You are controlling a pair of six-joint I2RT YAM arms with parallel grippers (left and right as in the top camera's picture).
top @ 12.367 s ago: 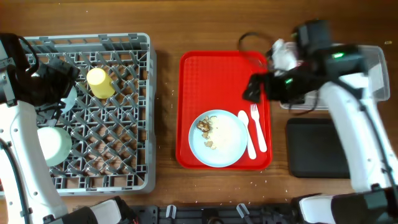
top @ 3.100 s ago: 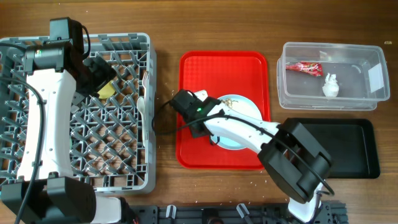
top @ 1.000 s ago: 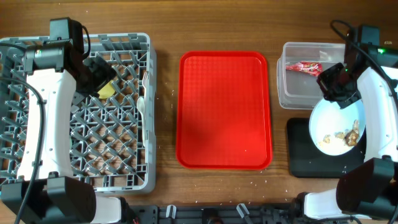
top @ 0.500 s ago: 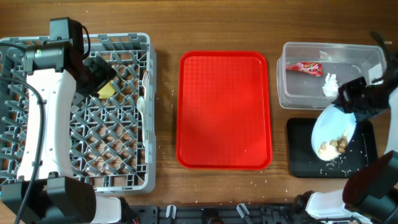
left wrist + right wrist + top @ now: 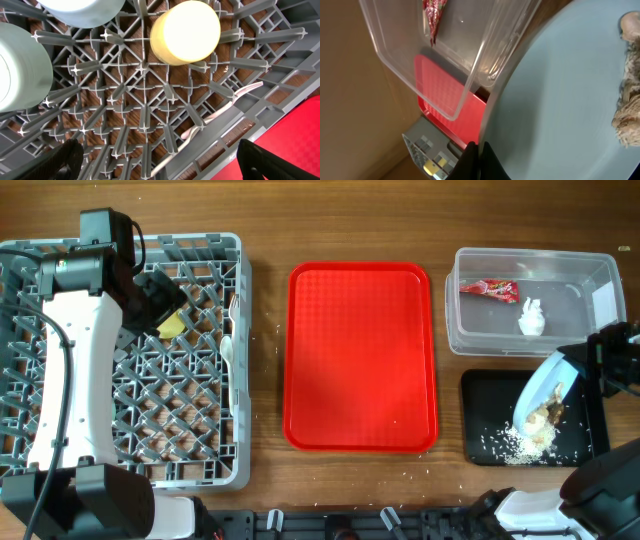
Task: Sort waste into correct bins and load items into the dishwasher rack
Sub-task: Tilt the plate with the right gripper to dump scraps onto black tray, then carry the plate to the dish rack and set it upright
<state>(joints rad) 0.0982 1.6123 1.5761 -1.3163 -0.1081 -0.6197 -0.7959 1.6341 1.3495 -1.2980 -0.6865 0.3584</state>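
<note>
Over the black tray (image 5: 478,395), the plate (image 5: 545,388) now stands steeper than half a second ago. Loose rice bits have slid off onto the tray at its lower edge, and the brown scraps are still on the plate. We judge the scrap step still under way; the plate still has to go to the rack (image 5: 200,450). The right gripper (image 5: 603,363) is clamped on the plate's upper rim. The left gripper (image 5: 160,165) hangs over the rack, fingers apart, holding nothing. The tub (image 5: 470,330) wall sits just beside the plate's top edge, so we avoid swinging that way. The red tray (image 5: 360,360) lies bare, giving open room for travel leftward.
</note>
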